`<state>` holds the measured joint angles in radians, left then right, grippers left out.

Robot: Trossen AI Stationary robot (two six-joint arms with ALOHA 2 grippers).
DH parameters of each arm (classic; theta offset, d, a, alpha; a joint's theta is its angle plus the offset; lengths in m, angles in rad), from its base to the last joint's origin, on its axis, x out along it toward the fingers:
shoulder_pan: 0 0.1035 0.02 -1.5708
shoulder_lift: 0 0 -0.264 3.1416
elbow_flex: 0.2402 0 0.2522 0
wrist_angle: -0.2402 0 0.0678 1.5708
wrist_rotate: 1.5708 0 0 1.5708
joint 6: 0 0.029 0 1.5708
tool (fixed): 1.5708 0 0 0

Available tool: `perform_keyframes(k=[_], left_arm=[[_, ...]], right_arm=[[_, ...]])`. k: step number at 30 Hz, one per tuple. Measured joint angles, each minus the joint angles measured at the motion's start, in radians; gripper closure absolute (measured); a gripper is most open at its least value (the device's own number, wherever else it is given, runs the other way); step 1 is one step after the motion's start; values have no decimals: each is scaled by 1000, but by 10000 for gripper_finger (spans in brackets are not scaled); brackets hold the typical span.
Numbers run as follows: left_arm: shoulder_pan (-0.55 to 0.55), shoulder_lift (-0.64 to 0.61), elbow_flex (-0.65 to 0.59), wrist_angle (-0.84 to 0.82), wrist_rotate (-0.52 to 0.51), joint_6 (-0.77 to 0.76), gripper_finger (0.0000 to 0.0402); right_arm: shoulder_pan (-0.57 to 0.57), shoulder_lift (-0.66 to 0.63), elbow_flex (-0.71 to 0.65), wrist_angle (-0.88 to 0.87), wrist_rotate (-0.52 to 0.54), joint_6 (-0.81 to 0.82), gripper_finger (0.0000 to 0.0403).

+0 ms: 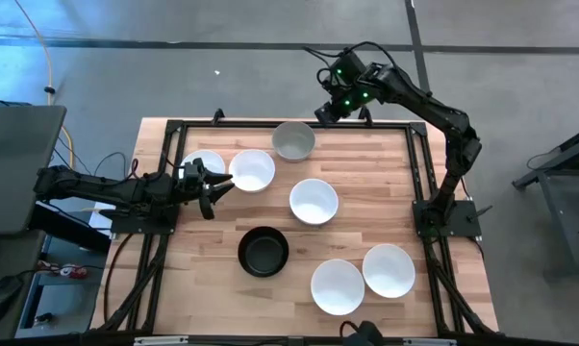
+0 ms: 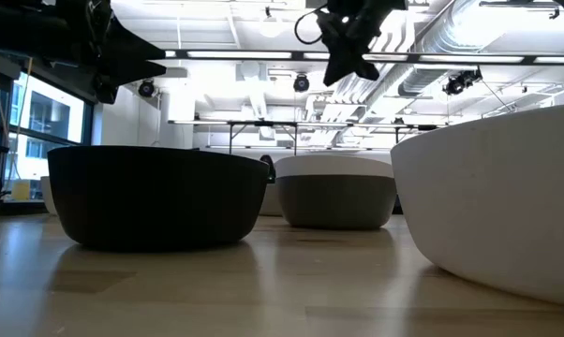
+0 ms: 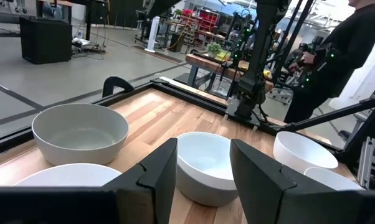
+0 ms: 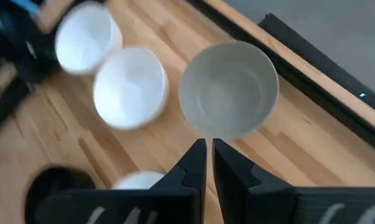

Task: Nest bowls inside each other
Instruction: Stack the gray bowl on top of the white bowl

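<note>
Seven bowls stand on their bases on the wooden table. Three are along the far side: a white bowl [image 1: 195, 160], a white bowl [image 1: 253, 170] and a light grey bowl [image 1: 293, 140]. A white bowl [image 1: 314, 201] stands mid-table, and the black bowl [image 1: 264, 251] is nearer. Two white bowls [image 1: 339, 286] [image 1: 389, 270] touch near the front. My left gripper [image 1: 213, 183] [image 3: 203, 165] hovers open above the two far-left white bowls. My right gripper [image 1: 333, 106] [image 4: 209, 155] is shut, raised above the far edge beside the grey bowl [image 4: 228, 87].
A black metal frame [image 1: 419, 163] runs along the table's sides and far edge. A person in dark clothes [image 3: 356, 43] stands beyond the table's right side. Bare wood lies at the near left [image 1: 188, 279]. In the low view the black bowl [image 2: 155, 192] and a white bowl [image 2: 497, 206] stand close.
</note>
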<state>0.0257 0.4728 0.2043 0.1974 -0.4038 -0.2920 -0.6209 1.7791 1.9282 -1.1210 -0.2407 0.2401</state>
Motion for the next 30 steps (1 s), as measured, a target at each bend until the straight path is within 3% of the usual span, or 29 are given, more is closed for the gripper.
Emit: perform_keyframes(k=[9, 15, 24, 30], left_arm=[[0, 0, 0, -9, 0, -1, 265], [0, 0, 0, -19, 0, -12, 265], [0, 0, 0, -23, 1, -19, 265], [0, 0, 0, -23, 17, -27, 265]], right_arm=[[4, 0, 0, 7, -21, -47, 384], [40, 9, 0, -7, 101, -134, 382], [61, 129, 0, -71, 207, -113, 322], [61, 226, 0, -54, 215, -82, 300]])
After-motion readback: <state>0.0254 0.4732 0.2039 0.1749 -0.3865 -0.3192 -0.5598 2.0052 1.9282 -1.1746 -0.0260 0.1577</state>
